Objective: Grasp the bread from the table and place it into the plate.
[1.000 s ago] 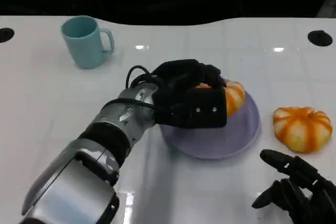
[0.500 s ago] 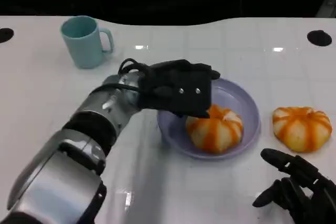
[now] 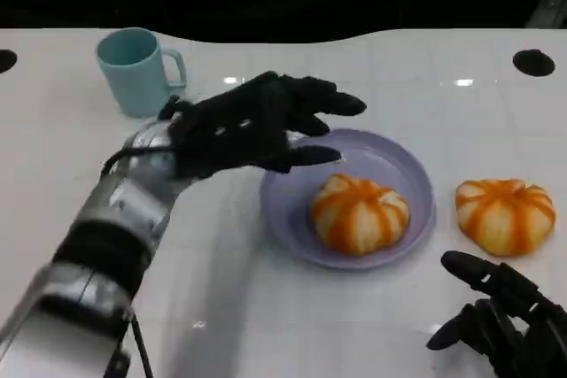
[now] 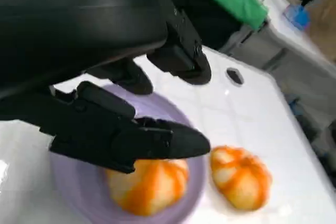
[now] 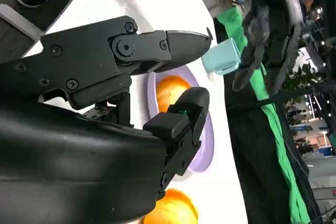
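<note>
Plate (image 3: 403, 174): lavender, round, on the white table (image 3: 292, 316); it serves as the landmark here.
Bread in plate (image 3: 359, 212): orange-and-cream striped bun lying inside the plate, toward its near rim, with nothing touching it.
Second bread (image 3: 505, 215): same kind of bun, on the table just beside the plate's right edge, clear of the rim.
Left hand (image 3: 252, 123): raised above the plate's left rim, fingers spread apart and holding nothing; fingertips reach over the plate's far-left part.
Right hand (image 3: 500, 320): low on the table, nearer the robot than the plate and to its right, below the second bread; fingers look loosely parted and empty, though much of it is cut off by the picture's edge.
Mug (image 3: 137, 70): teal, upright, well apart from the plate on its far-left side, handle turned toward the plate.
</note>
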You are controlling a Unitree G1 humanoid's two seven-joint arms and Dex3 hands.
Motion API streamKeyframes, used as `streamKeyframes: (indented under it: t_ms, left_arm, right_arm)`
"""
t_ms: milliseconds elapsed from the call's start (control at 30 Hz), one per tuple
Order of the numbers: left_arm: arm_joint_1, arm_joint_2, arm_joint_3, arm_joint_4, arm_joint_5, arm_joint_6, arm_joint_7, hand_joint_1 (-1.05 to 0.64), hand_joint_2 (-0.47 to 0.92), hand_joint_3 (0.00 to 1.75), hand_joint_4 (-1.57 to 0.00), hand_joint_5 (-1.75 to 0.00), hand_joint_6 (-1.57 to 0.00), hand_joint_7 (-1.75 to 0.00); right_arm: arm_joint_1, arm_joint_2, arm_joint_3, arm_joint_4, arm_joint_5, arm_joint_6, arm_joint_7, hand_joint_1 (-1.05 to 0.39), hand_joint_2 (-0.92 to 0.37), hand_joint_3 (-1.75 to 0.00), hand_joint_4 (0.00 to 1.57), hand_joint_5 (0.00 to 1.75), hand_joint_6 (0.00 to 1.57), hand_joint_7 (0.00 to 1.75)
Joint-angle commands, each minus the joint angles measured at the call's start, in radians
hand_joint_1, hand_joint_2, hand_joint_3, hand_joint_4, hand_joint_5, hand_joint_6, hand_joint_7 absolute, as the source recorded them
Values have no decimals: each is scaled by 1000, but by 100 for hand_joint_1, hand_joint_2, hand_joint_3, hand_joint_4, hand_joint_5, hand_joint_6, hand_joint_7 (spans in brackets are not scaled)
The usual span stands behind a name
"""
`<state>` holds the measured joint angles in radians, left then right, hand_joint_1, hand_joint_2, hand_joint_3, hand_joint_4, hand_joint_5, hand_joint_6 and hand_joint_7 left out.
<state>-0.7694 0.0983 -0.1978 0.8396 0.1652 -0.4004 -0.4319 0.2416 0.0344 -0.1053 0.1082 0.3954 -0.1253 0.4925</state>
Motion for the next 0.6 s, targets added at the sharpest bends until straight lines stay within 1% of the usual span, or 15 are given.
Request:
streamKeyframes:
  t_ms: [33, 100, 133, 200, 333, 500, 533, 567, 600]
  left_arm:
    - [190, -16, 134, -209, -223, 106, -36, -47, 92, 43, -66, -76, -78, -16]
    - [254, -28, 170, -300, -309, 187, -55, -48, 92, 44, -69, -80, -80, -17]
    - [282, -34, 188, -341, -353, 227, -65, -50, 92, 44, -68, -92, -81, -20]
    - [317, -38, 204, -400, -402, 283, -74, -51, 92, 44, -67, -100, -82, -22]
    - [331, -35, 202, -444, -411, 327, -70, -51, 92, 45, -66, -103, -81, -23]
    - [336, -34, 202, -458, -412, 342, -68, -51, 92, 45, -65, -105, -81, -24]
    - [422, -57, 245, -555, -515, 403, -69, -52, 92, 46, -65, -116, -84, -29]
    - [488, -73, 277, -632, -594, 453, -68, -53, 92, 49, -62, -144, -74, -72]
    - [572, -99, 315, -724, -700, 533, -46, -54, 92, 51, -60, -159, -64, -103]
  right_arm:
    - [7, -9, -4, -7, 2, -9, -3, -74, -92, -29, 62, 135, 86, 52]
    - [8, -9, -3, -11, -1, -11, -6, -74, -92, -29, 62, 135, 86, 52]
    - [8, -9, -3, -11, -2, -13, -7, -74, -92, -29, 61, 136, 85, 52]
    - [9, -9, -2, -12, -3, -14, -7, -74, -92, -29, 61, 136, 85, 52]
    - [9, -9, -2, -12, -4, -14, -8, -74, -92, -29, 60, 137, 85, 52]
    - [9, -9, -2, -13, -3, -14, -8, -74, -92, -29, 60, 138, 85, 52]
    - [7, -6, -2, -5, -7, -25, -7, -74, -92, -29, 60, 138, 85, 52]
    - [5, -3, -1, 2, -9, -33, -7, -74, -92, -29, 59, 137, 84, 51]
    - [5, 0, 0, -1, -5, -30, -6, -74, -92, -30, 59, 137, 84, 51]
